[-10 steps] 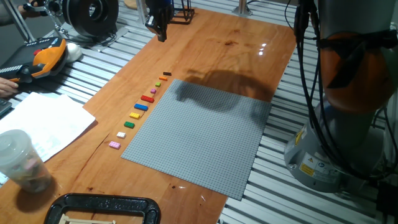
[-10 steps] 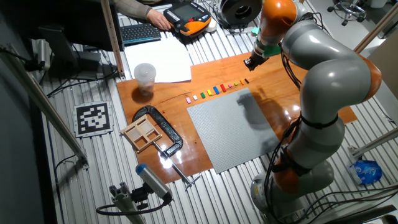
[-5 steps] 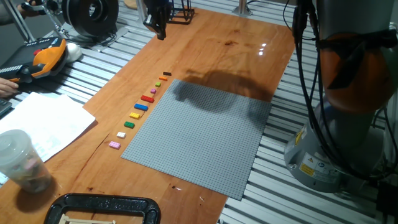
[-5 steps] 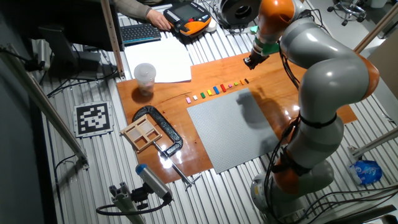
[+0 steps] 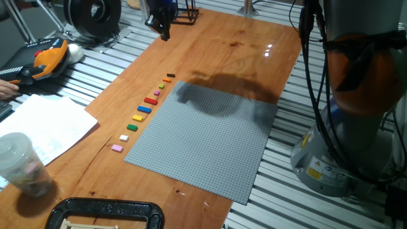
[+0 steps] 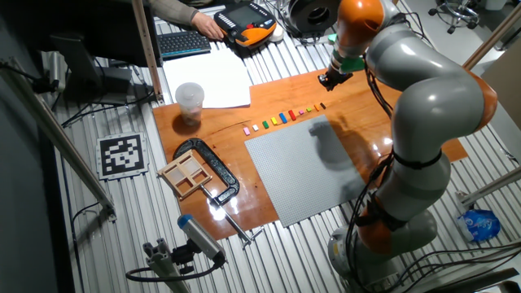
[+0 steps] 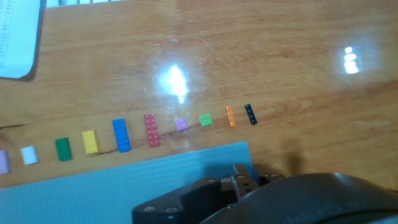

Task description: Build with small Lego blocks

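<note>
Lego blocks: one row on the wooden table, just beside the long edge of the grey baseplate and off it. Order in the hand view, left to right: pink at the frame edge, white, green, yellow, blue, red, small pink, small green, orange, dark. Blocks lie apart from one another, none stacked. Baseplate: bare, no block on its studs. Gripper: raised above the table's far end, near the dark end of the row, touching nothing; whether its fingers are apart or together cannot be told from any view. Progress, as judged: nothing built; every block remains to be picked and pressed onto the baseplate. Also present: plastic cup, paper sheet.
</note>
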Controlling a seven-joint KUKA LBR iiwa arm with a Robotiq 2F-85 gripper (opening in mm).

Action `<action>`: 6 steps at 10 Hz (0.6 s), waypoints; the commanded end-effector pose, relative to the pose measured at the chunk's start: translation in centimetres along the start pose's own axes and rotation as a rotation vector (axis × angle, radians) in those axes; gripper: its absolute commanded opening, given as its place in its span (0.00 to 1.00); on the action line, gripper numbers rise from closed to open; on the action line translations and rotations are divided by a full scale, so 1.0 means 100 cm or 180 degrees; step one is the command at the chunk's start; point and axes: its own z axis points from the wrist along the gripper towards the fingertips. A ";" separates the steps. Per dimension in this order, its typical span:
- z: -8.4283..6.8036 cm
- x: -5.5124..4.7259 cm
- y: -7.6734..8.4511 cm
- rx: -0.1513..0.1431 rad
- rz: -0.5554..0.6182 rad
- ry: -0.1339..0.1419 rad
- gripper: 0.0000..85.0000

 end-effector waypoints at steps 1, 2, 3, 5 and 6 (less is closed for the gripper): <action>0.000 0.000 0.001 0.0024 -0.0013 0.0005 0.20; 0.000 0.000 0.001 0.0062 -0.0024 0.0001 0.20; 0.000 0.000 0.001 0.0094 -0.0034 0.0023 0.20; 0.005 -0.004 -0.002 0.0085 -0.0151 0.0045 0.20; 0.013 -0.011 -0.004 0.0070 -0.0175 0.0046 0.20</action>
